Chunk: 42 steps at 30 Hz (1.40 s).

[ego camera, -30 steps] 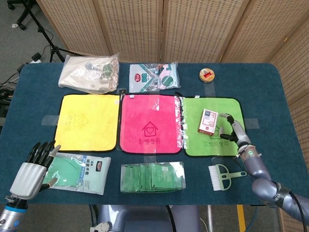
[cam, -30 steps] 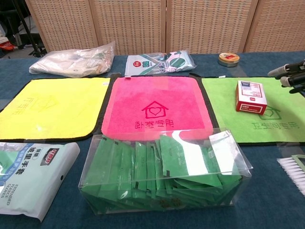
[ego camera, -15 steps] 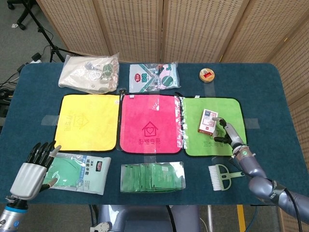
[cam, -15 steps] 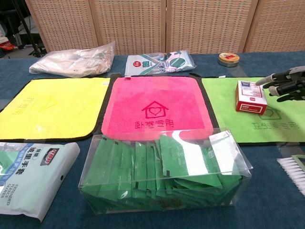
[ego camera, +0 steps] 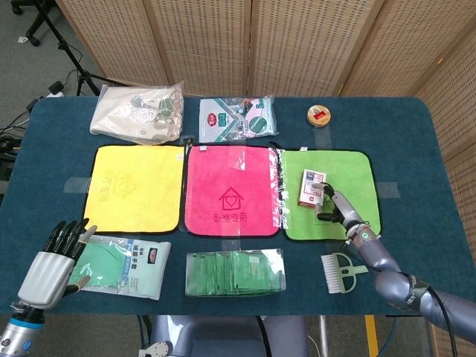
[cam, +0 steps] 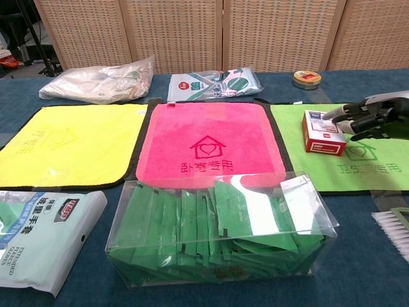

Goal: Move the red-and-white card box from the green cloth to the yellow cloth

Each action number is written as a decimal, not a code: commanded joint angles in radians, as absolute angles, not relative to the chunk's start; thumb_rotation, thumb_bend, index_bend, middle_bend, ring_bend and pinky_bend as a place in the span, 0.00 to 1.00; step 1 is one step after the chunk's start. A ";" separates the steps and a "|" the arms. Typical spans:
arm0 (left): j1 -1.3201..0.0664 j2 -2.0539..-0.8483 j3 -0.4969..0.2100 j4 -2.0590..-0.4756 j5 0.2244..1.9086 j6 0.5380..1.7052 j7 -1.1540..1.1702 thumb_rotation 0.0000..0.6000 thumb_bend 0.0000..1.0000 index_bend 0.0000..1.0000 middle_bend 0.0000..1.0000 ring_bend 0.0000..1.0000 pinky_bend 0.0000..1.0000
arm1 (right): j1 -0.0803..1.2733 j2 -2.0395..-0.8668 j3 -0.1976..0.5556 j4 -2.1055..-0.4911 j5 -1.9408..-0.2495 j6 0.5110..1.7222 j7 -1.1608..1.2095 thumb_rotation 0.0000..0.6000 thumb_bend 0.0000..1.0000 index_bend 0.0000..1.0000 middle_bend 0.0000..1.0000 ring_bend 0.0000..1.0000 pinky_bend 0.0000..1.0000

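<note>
The right robot hand (cam: 374, 118) reaches low from the right, fingertips (cam: 332, 116) touching the red-and-white card box (cam: 322, 132) on the green cloth (ego camera: 349, 171), not gripping it. The left robot hand (ego camera: 56, 256) hovers spread, holding nothing.

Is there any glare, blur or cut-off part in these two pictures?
Head view: even light, sharp, soft shadows, some glare on the clear plastic between the pink and green cloths. Chest view: the clear plastic box of green packets shows pale reflections on its lid, and the right hand is cropped by the frame edge beside the card box.
</note>
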<state>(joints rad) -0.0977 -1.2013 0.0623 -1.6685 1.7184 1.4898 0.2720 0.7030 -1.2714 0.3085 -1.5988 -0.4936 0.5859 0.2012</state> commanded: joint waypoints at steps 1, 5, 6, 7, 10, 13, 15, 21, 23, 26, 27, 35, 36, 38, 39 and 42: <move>-0.098 -1.202 0.063 -1.669 1.718 1.488 0.272 1.00 0.11 0.00 0.00 0.00 0.00 | 0.710 -1.275 0.305 -1.607 -0.496 0.585 0.201 1.00 0.73 0.13 0.01 0.00 0.00; -0.099 -1.202 0.064 -1.669 1.721 1.487 0.273 1.00 0.11 0.00 0.00 0.00 0.00 | 0.722 -1.278 0.301 -1.621 -0.495 0.596 0.196 1.00 0.73 0.13 0.01 0.00 0.00; -0.099 -1.203 0.065 -1.669 1.721 1.487 0.273 1.00 0.11 0.00 0.00 0.00 0.00 | 0.727 -1.279 0.300 -1.627 -0.492 0.604 0.194 1.00 0.73 0.13 0.01 0.00 0.00; -0.099 -1.203 0.065 -1.669 1.721 1.486 0.274 1.00 0.11 0.00 0.00 0.00 0.00 | 0.730 -1.280 0.300 -1.630 -0.488 0.610 0.192 1.00 0.74 0.13 0.01 0.00 0.00; -0.100 -1.204 0.065 -1.668 1.720 1.483 0.275 1.00 0.11 0.00 0.00 0.00 0.00 | 0.748 -1.286 0.295 -1.632 -0.456 0.629 0.183 1.00 0.73 0.13 0.01 0.00 0.00; -0.100 -1.203 0.064 -1.669 1.719 1.485 0.273 1.00 0.11 0.00 0.00 0.00 0.00 | 0.767 -1.290 0.291 -1.632 -0.417 0.645 0.174 1.00 0.73 0.13 0.01 0.00 0.00; -0.099 -1.203 0.063 -1.668 1.716 1.485 0.271 1.00 0.11 0.00 0.00 0.00 0.00 | 0.777 -1.292 0.286 -1.637 -0.400 0.654 0.166 1.00 0.74 0.13 0.01 0.00 0.00; -0.102 -1.203 0.062 -1.666 1.714 1.482 0.268 1.00 0.11 0.00 0.00 0.00 0.00 | 0.800 -1.298 0.276 -1.667 -0.371 0.683 0.141 1.00 0.74 0.13 0.01 0.00 0.00; -0.102 -1.204 0.062 -1.666 1.713 1.480 0.268 1.00 0.11 0.00 0.00 0.00 0.00 | 0.807 -1.301 0.275 -1.680 -0.367 0.691 0.133 1.00 0.74 0.13 0.01 0.00 0.00; -0.102 -1.204 0.061 -1.666 1.711 1.480 0.269 1.00 0.11 0.00 0.00 0.00 0.00 | 0.818 -1.308 0.272 -1.700 -0.357 0.708 0.122 1.00 0.74 0.13 0.01 0.00 0.00; -0.102 -1.204 0.061 -1.666 1.711 1.480 0.268 1.00 0.11 0.00 0.00 0.00 0.00 | 0.822 -1.312 0.270 -1.706 -0.353 0.714 0.117 1.00 0.74 0.13 0.01 0.00 0.00; -0.104 -1.205 0.061 -1.665 1.709 1.477 0.266 1.00 0.11 0.00 0.00 0.00 0.00 | 0.845 -1.337 0.260 -1.732 -0.330 0.745 0.091 1.00 0.74 0.13 0.01 0.00 0.00; -0.104 -1.205 0.061 -1.665 1.709 1.476 0.266 1.00 0.11 0.00 0.00 0.00 0.00 | 0.847 -1.339 0.260 -1.733 -0.329 0.746 0.090 1.00 0.74 0.13 0.01 0.00 0.00; -0.105 -1.206 0.061 -1.664 1.707 1.474 0.267 1.00 0.11 0.00 0.00 0.00 0.00 | 0.854 -1.346 0.261 -1.741 -0.324 0.755 0.082 1.00 0.74 0.13 0.01 0.00 0.00; -0.105 -1.206 0.061 -1.664 1.707 1.473 0.267 1.00 0.11 0.00 0.00 0.00 0.00 | 0.859 -1.349 0.261 -1.745 -0.321 0.760 0.077 1.00 0.74 0.13 0.01 0.00 0.00; -0.106 -1.206 0.061 -1.664 1.704 1.471 0.267 1.00 0.11 0.00 0.00 0.00 0.00 | 0.874 -1.356 0.263 -1.765 -0.306 0.782 0.059 1.00 0.74 0.13 0.01 0.00 0.00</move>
